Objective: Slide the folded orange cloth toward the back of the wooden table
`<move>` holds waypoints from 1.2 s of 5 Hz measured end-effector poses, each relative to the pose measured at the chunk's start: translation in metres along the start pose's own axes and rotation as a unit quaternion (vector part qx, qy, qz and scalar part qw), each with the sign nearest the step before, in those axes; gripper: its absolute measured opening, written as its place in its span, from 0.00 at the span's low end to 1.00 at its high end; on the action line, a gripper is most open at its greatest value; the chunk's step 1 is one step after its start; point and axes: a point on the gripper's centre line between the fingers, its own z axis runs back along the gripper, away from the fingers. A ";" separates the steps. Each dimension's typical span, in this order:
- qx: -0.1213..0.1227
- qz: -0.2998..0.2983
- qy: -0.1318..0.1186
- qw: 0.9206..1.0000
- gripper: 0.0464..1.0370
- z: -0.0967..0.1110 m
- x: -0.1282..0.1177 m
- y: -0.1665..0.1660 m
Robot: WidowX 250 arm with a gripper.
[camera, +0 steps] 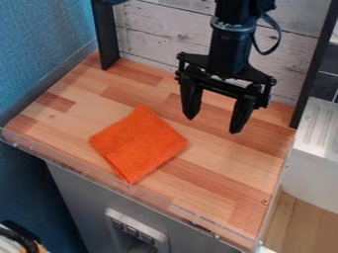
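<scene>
My claw [211,126] hangs over the wooden counter [231,197], toward its back and to the right in the camera view, its two black fingers spread wide apart with nothing between them. I come in from the top edge, and a black cable [277,39] loops out beside my wrist. The thing nearest me is an orange cloth [140,143], lying on the boards to the left of my fingertips and closer to the front edge. I am not touching it. It looks folded into a rough square, set askew, with one corner toward the back and another toward the front; how many layers it has I can't fairly judge from this angle. Behind me stands a panel of pale, weathered planks [155,32] between dark uprights, and a blue textured wall [39,49] runs along the left. A clear strip [86,169] edges the counter's front. Beyond its right side sits a white ridged unit [320,133].
</scene>
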 end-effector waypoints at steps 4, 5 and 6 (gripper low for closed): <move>-0.011 -0.219 -0.041 0.975 0.96 -0.013 0.014 0.053; -0.009 -0.275 -0.057 0.960 0.96 -0.009 0.017 0.062; -0.006 -0.316 -0.066 0.946 0.96 -0.007 0.017 0.074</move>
